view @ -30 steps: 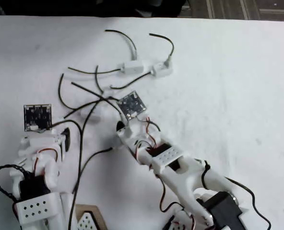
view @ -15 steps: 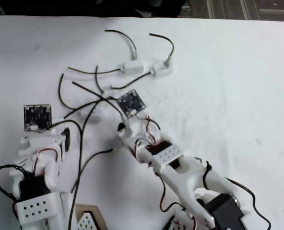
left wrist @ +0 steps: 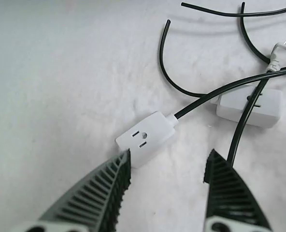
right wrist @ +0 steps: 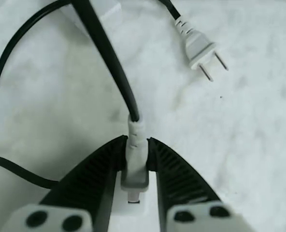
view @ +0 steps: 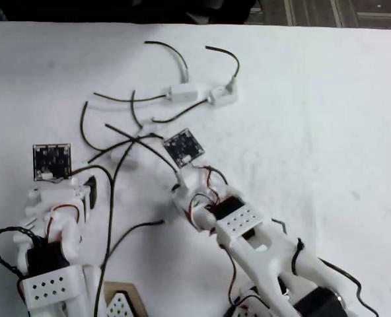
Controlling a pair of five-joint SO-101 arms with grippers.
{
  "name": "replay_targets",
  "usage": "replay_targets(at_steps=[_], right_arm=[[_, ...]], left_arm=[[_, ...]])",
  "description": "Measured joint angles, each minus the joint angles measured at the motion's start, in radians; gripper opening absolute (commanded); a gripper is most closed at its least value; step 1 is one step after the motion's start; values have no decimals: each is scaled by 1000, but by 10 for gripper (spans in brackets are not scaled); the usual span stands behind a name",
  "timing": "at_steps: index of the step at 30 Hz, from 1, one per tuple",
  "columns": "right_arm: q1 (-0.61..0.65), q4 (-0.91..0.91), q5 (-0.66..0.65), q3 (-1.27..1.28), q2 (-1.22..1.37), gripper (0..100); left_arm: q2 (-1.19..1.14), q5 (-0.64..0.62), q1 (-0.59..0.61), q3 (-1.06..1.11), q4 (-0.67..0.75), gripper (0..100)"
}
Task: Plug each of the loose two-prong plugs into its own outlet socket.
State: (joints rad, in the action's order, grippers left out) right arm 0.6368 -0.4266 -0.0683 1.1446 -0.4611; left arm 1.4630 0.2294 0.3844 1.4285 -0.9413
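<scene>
Held plug (right wrist: 135,162): pinched by its pale body in my right gripper (right wrist: 135,141), both jaws closed narrow against its sides. Its black cord (right wrist: 109,53) runs straight out ahead of the jaws. I cannot make out its prongs. From overhead I place this grip near the middle of the table (view: 314,132).

Loose plug (right wrist: 199,47): lies flat on the table beyond the held plug, near it but not touching, both prongs bare and pointing away from its own cord.

Outlet socket (left wrist: 145,136): well apart from the held plug, over on my left arm's side. It lies flat, slots facing up, with a black cord leaving its far end. My left gripper (left wrist: 169,157) is spread wide and holds nothing; one fingertip sits just beside the socket's near corner.

White block (left wrist: 249,105): beyond that socket, black cords crossing over it.

Joined pair of white pieces (view: 201,94): far side of the table from the held plug, short cords curling off.
</scene>
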Motion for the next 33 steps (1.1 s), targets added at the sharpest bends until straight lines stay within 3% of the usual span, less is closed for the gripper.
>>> replay_targets(at_steps=[12,21,26,33], right_arm=[[2,-35,0,23,-69,17],[43,-236,14,32,-549,17],[146,-342,94,32,-747,17],[212,-348,104,63,-792,17]], left_arm=[[0,0,0,3,0,253],[0,-68,-11,-11,32,254],[0,-163,-121,-95,32,253],[0,-244,-351,-141,32,253]])
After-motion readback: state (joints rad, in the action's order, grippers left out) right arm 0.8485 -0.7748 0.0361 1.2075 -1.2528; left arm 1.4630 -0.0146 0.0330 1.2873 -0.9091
